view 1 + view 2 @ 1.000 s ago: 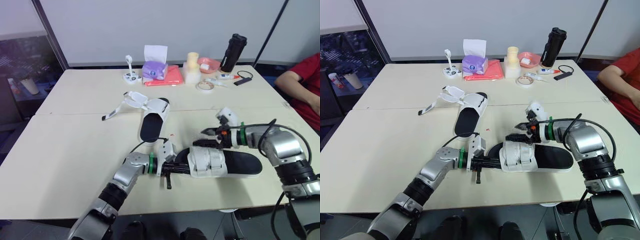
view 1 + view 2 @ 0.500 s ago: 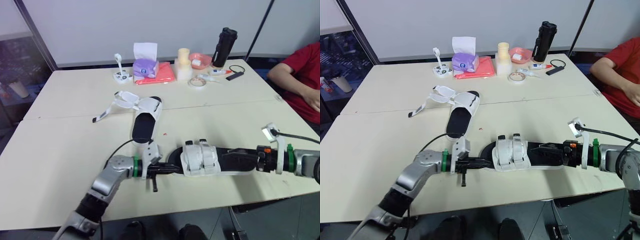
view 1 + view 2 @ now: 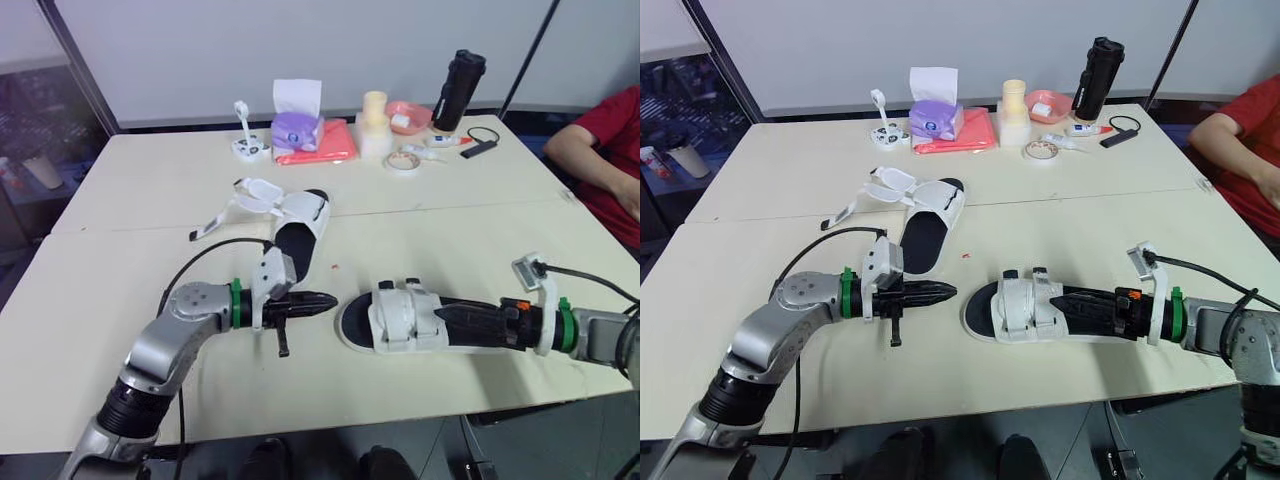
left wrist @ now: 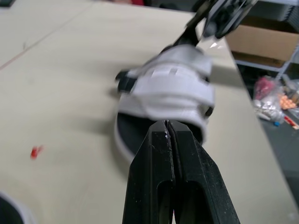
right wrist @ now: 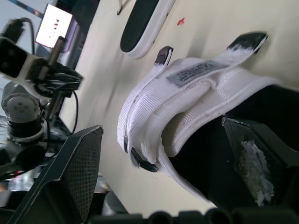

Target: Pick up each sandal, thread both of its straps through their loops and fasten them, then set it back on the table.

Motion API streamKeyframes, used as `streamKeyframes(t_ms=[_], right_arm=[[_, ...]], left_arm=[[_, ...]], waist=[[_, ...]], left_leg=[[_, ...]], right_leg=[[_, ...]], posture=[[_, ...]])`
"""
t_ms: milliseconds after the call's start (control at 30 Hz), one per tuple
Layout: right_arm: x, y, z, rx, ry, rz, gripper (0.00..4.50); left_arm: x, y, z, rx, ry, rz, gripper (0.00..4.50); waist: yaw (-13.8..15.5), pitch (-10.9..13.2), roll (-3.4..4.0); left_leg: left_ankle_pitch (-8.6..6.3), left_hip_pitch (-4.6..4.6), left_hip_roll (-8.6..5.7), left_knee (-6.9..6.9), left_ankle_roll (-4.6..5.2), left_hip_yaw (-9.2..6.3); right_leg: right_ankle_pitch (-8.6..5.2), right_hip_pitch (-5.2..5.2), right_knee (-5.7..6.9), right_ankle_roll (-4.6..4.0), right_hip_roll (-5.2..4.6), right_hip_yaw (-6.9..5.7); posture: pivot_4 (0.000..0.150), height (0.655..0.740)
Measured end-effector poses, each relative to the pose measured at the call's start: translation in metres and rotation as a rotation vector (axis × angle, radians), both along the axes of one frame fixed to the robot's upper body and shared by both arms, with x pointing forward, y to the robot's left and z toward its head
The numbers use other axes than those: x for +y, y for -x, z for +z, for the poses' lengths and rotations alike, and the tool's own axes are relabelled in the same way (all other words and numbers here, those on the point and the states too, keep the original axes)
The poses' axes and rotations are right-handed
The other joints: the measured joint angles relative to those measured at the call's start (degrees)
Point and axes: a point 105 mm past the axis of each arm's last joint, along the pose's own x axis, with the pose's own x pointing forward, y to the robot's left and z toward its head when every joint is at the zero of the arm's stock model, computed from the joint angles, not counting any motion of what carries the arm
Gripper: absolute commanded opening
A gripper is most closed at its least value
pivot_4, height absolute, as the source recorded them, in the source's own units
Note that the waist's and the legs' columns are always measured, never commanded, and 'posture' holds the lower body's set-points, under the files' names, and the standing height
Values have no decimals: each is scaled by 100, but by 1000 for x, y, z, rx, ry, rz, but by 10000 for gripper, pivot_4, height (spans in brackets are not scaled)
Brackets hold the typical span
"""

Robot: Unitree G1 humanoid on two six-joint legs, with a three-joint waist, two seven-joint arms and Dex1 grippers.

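Lying flat on the counter (image 3: 120, 270) toward its near edge, the nearer sandal (image 3: 405, 318) is seen with both white straps (image 3: 400, 312) drawn across the footbed and apparently fastened. The right end effector (image 3: 450, 320) is laid over the heel end of its black footbed, and in the right wrist view its fingers (image 5: 70, 177) are spread well apart on either side of the sandal rather than clamped on it. The left end effector (image 3: 325, 299), fingers pressed together on nothing, is pointed at the toe with a clear gap of bare counter between; half a second ago it was up against that toe, so it has been drawn back. From this the first sandal is judged to be finished and released, or very nearly so. Farther back, the second sandal (image 3: 298, 240) is left lying with its straps (image 3: 250, 198) splayed loose toward the robot's left, so the same threading and fastening is still owed there. A tissue box (image 3: 297, 125) and a black bottle (image 3: 458, 78) are kept well apart at the far edge.
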Motion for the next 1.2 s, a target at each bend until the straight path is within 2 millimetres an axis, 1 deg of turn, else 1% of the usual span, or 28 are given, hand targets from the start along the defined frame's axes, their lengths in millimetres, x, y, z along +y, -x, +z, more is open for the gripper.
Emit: streamKeyframes(t_ms=[33, 67, 133, 200, 233, 333, 367, 567, 600, 667, 767, 833, 933, 1000, 1033, 1100, 1200], right_arm=[[4, -1, 0, 10, -27, 11, 44133], [8, -1, -1, 17, -39, 22, 41841], [14, -2, -3, 37, -54, 45, 35627], [19, -1, -7, 56, -58, 62, 25563], [21, -1, -9, 63, -58, 68, 19655], [26, -3, -11, 74, -74, 73, 3992], [27, -3, -10, 74, -78, 76, 346], [26, -7, -7, 60, -85, 46, 346], [25, -9, -4, 44, -93, 24, 346], [22, -22, 8, -28, -140, -54, 346], [8, -52, 44, -194, -236, -273, 346], [-9, -75, 68, -282, -308, -494, 346], [-37, -95, 82, -302, -403, -794, 346], [-49, -102, 79, -284, -436, -951, 346], [-55, -108, 75, -269, -447, -1060, 346], [-65, -112, 63, -235, -433, -1226, 346], [-74, -115, 46, -196, -426, -1406, 346]], left_arm=[[-1, 1, 1, 5, 3, -4, 0], [-1, 1, 2, 10, 5, -5, 0], [-1, 1, 2, 11, 7, -1, 0], [-1, 0, 2, 11, 7, 1, 0], [-1, 0, 2, 11, 6, 3, 0], [-1, 0, 1, 12, 6, 3, 0], [-2, 0, 1, 12, 6, 3, 0], [-4, 0, 1, 13, 13, 4, 0], [-4, 0, 1, 14, 19, 5, 0], [-7, -2, 3, 16, 39, 8, 0], [-15, -7, 9, -1, 82, 10, 0], [-20, -11, 13, -10, 106, 11, 0], [-23, -16, 15, -18, 127, 22, 0], [-23, -19, 15, -24, 133, 34, 0], [-24, -21, 15, -24, 141, 43, 0], [-27, -25, 18, -38, 156, 54, 0], [-30, -31, 18, -45, 175, 79, 0]], waist=[[-1, 0, 0], [5, 2, 2], [11, 2, 2], [22, 2, 2], [24, 2, 2], [19, 2, 2], [18, 2, 2], [21, 3, 3], [21, 3, 3], [20, 5, 4], [18, 15, 7], [14, 16, 7], [17, 15, 9], [5, 15, 11], [-3, 14, 14], [-4, 16, 18], [-23, 18, 30]], left_leg=[[0, 1, 1, 0, -1, 2], [2, 0, 1, 1, -3, 2], [4, 0, 1, 3, -6, 3], [4, -2, 1, 5, -7, 4], [5, -2, 1, 6, -8, 4], [5, -2, 1, 8, -9, 5], [5, -2, 1, 8, -9, 5], [7, -2, 1, 10, -11, 5], [7, -3, 1, 12, -12, 5], [10, -4, 0, 22, -16, 6], [15, -4, 1, 43, -26, 4], [22, -2, 3, 47, -36, 0], [24, -4, 4, 45, -39, -1], [24, -6, 5, 44, -39, 1], [25, -7, 5, 43, -40, 4], [28, -11, 5, 41, -43, 7], [31, -11, 4, 38, -48, 16]], right_leg=[[0, 0, 3, 0, 2, 0], [0, -1, 5, 0, 4, 0], [0, -1, 7, 0, 5, 0], [0, 0, 7, 0, 5, -1], [0, 0, 8, 0, 5, -1], [0, -1, 10, 0, 5, -1], [0, -1, 12, 0, 6, -1], [0, -3, 19, 0, 6, -1], [0, -5, 23, 0, 6, 0], [0, -8, 36, 0, 6, 1], [0, -13, 71, 0, 8, 2], [0, -13, 82, -1, 14, 2], [0, -16, 86, -1, 14, 1], [0, -21, 87, -1, 15, 3], [0, -26, 90, -1, 15, 4], [0, -35, 95, -1, 15, 8], [0, -43, 102, -1, 15, 18]], posture=[[1500, 7400], [1500, 7400], [1500, 7400], [1500, 7400], [1500, 7400], [1500, 7400], [1500, 7400], [1500, 7400], [1500, 7400], [1500, 7400], [1500, 7400], [1500, 7400], [1500, 7400], [1500, 7400], [1500, 7400], [1500, 7400], [1500, 7400]])
